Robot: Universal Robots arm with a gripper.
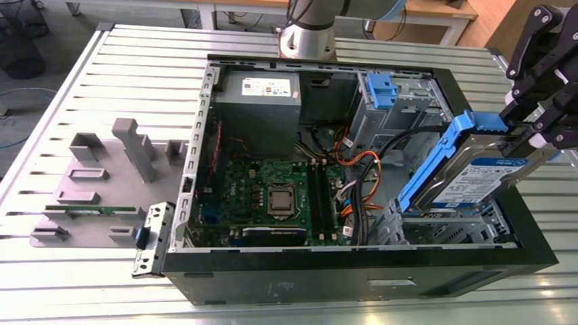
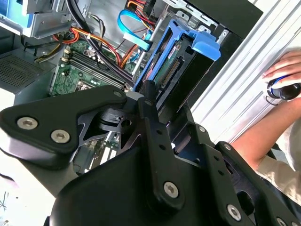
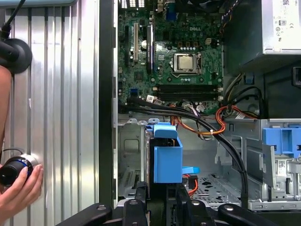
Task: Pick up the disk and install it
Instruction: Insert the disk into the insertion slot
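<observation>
The disk [image 1: 478, 179] is a silver-black drive with a white-and-blue label and blue side rails. My gripper [image 1: 532, 139] is shut on its upper end and holds it tilted over the front corner of the open computer case [image 1: 361, 274], at the exterior view's right. It hangs just above the metal drive bay [image 1: 451, 230]. In the second wrist view the disk [image 2: 171, 66] juts out beyond the black fingers [image 2: 150, 106]. The first wrist view looks down along the blue rail [image 3: 167, 157] into the bay [image 3: 129, 155], with the gripper [image 3: 160, 200] shut around it.
Inside the case lie a green motherboard [image 1: 271, 196], a gray power supply box [image 1: 257, 95], orange and black cables [image 1: 361, 169] and a second blue carrier [image 1: 380, 91]. A gray fixture plate [image 1: 91, 183] holds a green circuit strip [image 1: 91, 211]. A person's hand [image 3: 19, 188] rests beside the case.
</observation>
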